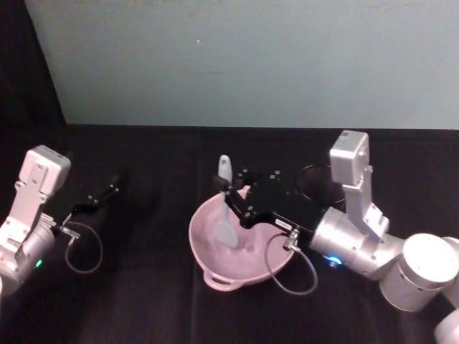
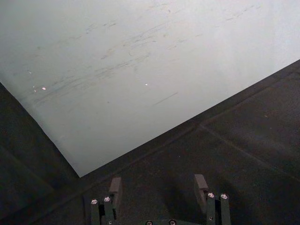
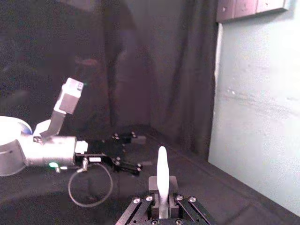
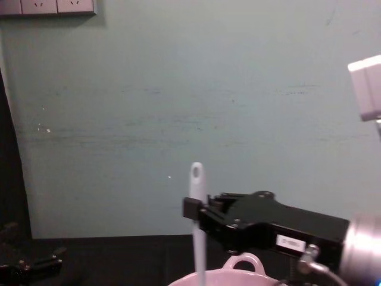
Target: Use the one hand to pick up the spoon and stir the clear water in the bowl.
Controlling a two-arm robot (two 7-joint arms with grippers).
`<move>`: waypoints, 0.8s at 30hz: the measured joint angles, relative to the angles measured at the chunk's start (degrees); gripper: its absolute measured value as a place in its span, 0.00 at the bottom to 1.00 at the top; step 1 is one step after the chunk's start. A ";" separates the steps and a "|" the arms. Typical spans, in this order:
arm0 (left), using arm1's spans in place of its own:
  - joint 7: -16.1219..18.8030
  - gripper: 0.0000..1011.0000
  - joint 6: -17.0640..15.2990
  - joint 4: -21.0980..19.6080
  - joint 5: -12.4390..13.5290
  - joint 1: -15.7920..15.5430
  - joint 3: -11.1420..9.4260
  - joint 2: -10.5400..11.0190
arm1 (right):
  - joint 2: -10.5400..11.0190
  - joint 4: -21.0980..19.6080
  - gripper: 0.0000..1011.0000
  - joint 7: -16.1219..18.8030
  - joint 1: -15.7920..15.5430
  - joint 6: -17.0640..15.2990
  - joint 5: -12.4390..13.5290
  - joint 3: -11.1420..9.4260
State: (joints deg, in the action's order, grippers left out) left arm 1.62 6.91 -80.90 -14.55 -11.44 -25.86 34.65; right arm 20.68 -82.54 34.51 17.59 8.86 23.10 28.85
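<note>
Pink and near the table's middle, the bowl (image 1: 195, 233) holds the head of the white spoon (image 1: 227, 228), which stands almost upright. The right gripper (image 1: 233, 203) is clamped on its handle above the far rim. A white label (image 4: 292, 243) on that gripper is too small to read. Just behind the arm sits a dark cup (image 1: 319, 185). Far left, the left gripper (image 2: 158, 185) rests with fingers apart, holding nothing.
</note>
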 joint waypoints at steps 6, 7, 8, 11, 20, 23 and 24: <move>0.00 0.99 0.00 0.00 0.00 0.00 0.00 0.00 | -2.76 3.88 0.11 0.22 2.61 2.07 -0.28 1.13; 0.00 0.99 0.00 0.00 0.00 0.00 0.00 0.00 | -3.40 5.06 0.11 0.06 3.35 2.55 -0.65 1.24; 0.00 0.99 0.00 0.00 0.00 0.00 0.00 0.00 | -3.40 5.06 0.11 0.06 3.35 2.55 -0.65 1.24; 0.00 0.99 0.00 0.00 0.00 0.00 0.00 0.00 | -4.56 7.97 0.11 -1.29 4.95 3.49 -1.92 1.10; 0.00 0.99 0.00 0.00 0.00 0.00 0.00 0.00 | -4.29 9.68 0.11 -4.54 5.66 3.98 -3.81 -1.67; 0.00 0.99 0.00 0.00 0.00 0.00 0.00 0.00 | -3.74 9.14 0.11 -4.91 5.24 3.61 -3.92 -2.44; 0.00 0.99 0.00 0.00 0.00 0.00 0.00 0.00 | -3.28 8.66 0.11 -5.11 4.82 3.26 -3.99 -2.95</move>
State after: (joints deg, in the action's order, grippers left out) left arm 1.62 6.90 -80.90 -14.55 -11.43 -25.86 34.64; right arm 17.40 -73.88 29.40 22.41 12.12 19.11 25.89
